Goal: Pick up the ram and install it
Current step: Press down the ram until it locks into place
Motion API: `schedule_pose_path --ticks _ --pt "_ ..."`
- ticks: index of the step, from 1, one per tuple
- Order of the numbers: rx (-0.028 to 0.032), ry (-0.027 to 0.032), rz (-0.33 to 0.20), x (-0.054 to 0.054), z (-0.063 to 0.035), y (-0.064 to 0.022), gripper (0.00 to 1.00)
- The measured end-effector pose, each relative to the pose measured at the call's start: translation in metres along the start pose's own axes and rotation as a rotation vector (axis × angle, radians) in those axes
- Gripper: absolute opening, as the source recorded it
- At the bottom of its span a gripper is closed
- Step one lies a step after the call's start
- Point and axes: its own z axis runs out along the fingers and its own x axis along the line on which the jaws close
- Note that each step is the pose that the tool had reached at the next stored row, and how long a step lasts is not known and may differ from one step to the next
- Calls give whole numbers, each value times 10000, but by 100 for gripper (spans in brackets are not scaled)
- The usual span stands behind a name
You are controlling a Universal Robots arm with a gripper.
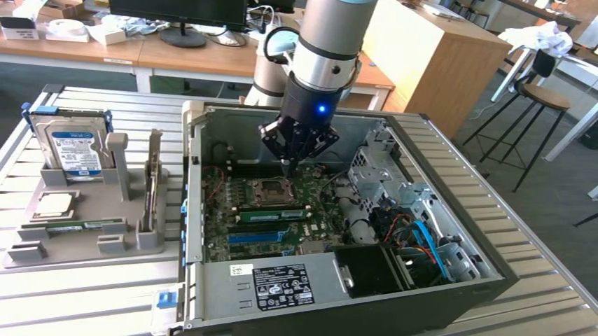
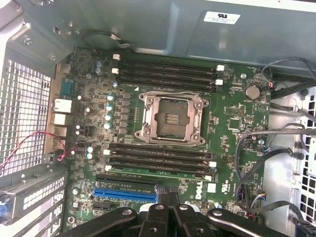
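Computer case (image 1: 411, 147): open, motherboard (image 2: 232, 133) exposed.
Holder tray (image 1: 84, 234): on the exterior view's left of the case, carrying hard drive (image 1: 75, 150).
Gripper (image 1: 287, 164): inside the case above the empty processor socket (image 2: 171, 118); fingers closed together, holding nothing.
Ram (image 1: 73, 225): on its edge in the tray, outside the case.

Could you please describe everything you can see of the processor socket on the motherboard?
The processor socket is a square, silvery metal frame around a dark, empty centre with gold contacts. It lies flat on the green motherboard, between two banks of black memory slots. Nothing touches it; the gripper hangs above it.
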Motion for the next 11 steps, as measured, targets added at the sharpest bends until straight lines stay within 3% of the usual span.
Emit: schedule_pose_path --ticks 11 --pt "7 8 2 1 -22 1 10"
